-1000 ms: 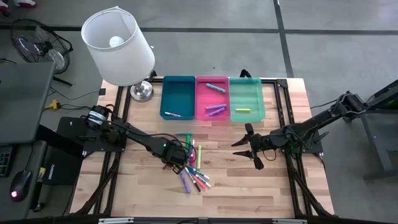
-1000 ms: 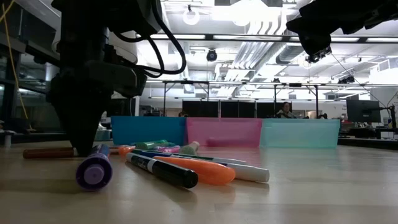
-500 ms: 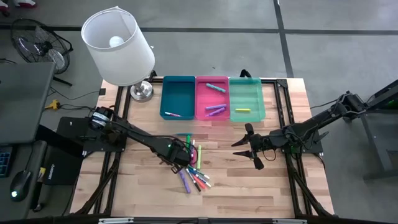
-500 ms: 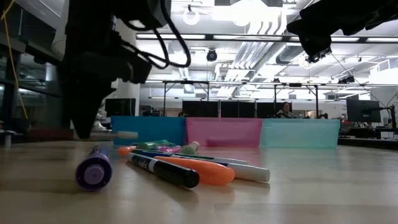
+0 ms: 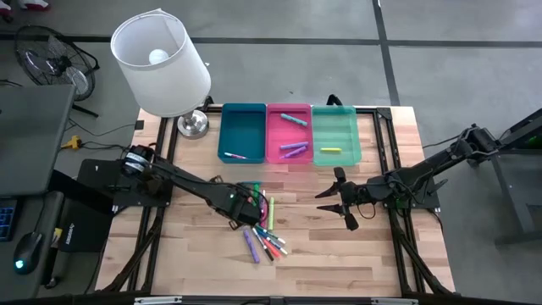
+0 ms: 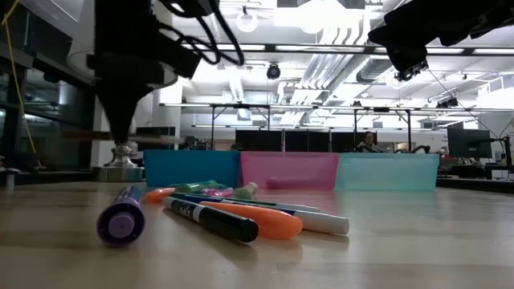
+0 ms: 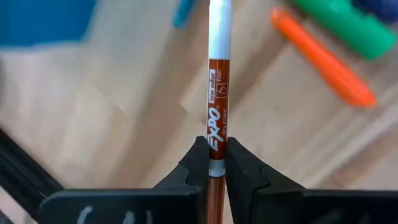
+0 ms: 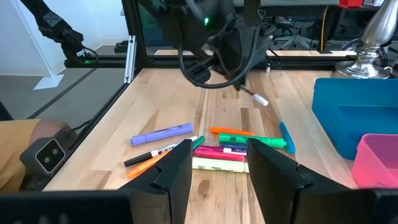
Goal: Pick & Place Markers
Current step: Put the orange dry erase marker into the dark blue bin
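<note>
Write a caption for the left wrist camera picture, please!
The left gripper pinches a brown Expo marker above the wooden table.

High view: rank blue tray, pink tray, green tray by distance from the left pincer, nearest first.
From the left pincer, shut on a brown marker over the marker pile:
1. Blue tray, at the table's far edge, left of the three.
2. Pink tray, middle of the row.
3. Green tray, right end of the row.

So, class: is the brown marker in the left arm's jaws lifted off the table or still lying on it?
Lifted. The left gripper is shut on the brown marker, and the low view shows it held level above the table.
</note>
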Controlling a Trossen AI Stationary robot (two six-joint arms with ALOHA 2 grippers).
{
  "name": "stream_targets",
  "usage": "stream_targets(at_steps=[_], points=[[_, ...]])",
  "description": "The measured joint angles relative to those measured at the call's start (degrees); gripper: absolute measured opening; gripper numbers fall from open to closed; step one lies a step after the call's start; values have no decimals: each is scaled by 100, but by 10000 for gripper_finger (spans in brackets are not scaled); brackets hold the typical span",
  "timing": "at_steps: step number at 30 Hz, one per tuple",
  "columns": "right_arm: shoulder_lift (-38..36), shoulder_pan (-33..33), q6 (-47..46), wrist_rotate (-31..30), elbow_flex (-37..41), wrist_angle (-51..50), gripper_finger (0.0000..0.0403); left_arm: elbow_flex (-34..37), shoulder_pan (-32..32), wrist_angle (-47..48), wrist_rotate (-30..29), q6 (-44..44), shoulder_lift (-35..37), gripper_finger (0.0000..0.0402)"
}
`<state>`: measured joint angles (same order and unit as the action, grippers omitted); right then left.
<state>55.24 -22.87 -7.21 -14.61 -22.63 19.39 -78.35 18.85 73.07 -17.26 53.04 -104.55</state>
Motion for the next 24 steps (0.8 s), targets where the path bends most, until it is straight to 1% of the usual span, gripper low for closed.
stream_targets(at_steps=[2, 6, 14, 19, 24], points=[[0, 2, 43, -5, 0, 1, 142, -95, -123, 95, -280, -254, 1, 21], [0, 7, 209, -203, 0, 80, 142, -215, -452, 100, -805, -903, 4, 21], [-2, 9, 365, -311, 0, 250, 142, -258, -1389, 103, -1447, -2047, 4, 21], [-21, 9, 475, -613, 0, 455, 142, -258, -1923, 86, -1701, -2532, 7, 21], [-106, 16, 1219, -1211, -2, 982, 142, -258, -2303, -7, -1890, -3133, 9, 21]])
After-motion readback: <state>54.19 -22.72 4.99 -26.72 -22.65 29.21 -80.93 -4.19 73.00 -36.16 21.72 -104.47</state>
